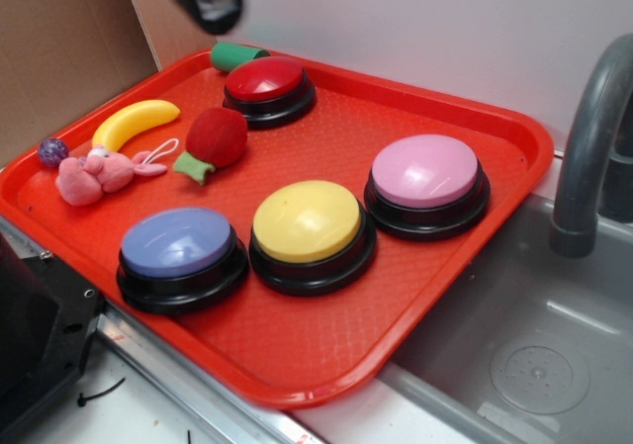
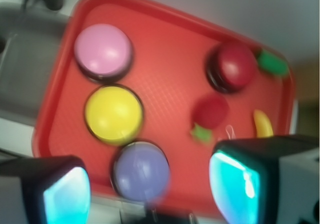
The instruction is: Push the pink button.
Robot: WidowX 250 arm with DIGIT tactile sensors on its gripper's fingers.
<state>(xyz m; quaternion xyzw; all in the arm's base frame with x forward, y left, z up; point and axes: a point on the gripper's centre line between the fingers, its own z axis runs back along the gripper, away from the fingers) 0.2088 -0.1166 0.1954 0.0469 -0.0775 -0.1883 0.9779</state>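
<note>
Spread fingers (image 2: 235, 181) in wrist view

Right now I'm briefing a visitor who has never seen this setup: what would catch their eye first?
Four big domed buttons on a red tray: the pink button at the right near the sink, yellow button in the middle, lavender-blue button at the front left, red button at the back. The gripper hangs open high above.
</note>
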